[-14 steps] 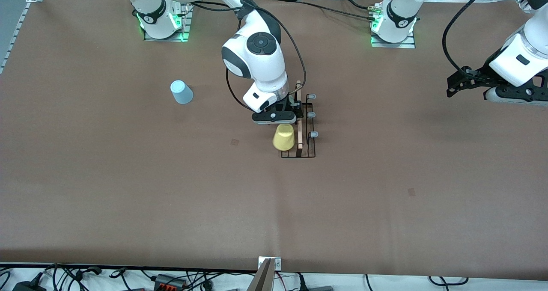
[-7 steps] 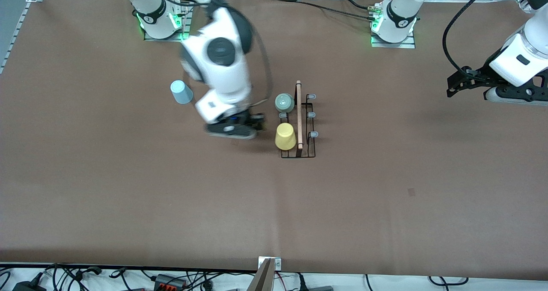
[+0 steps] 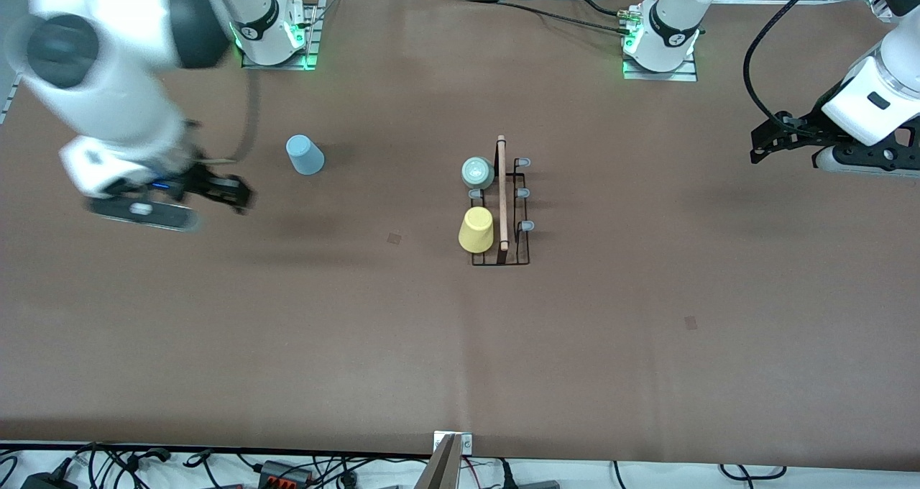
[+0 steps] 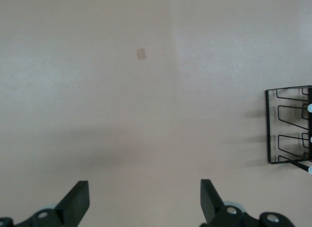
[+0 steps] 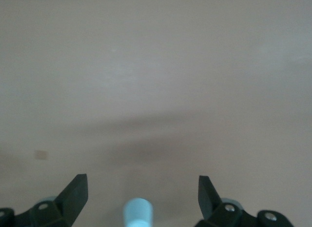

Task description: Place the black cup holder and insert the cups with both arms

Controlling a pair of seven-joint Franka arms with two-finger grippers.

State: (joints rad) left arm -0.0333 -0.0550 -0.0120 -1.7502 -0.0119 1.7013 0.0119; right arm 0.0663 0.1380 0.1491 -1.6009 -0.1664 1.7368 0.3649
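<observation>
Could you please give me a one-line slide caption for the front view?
Yellow cup and green cup sit on the black cup holder; blue cup waits on the table.

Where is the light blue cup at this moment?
In the front view, the light blue cup stands upside down on the brown table, toward the right arm's end, well apart from the black cup holder.

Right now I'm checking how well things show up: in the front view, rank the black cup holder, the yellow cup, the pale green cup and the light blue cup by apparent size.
1. black cup holder
2. yellow cup and light blue cup, too alike to rank
3. pale green cup, seen end on, so it shows the least
</observation>
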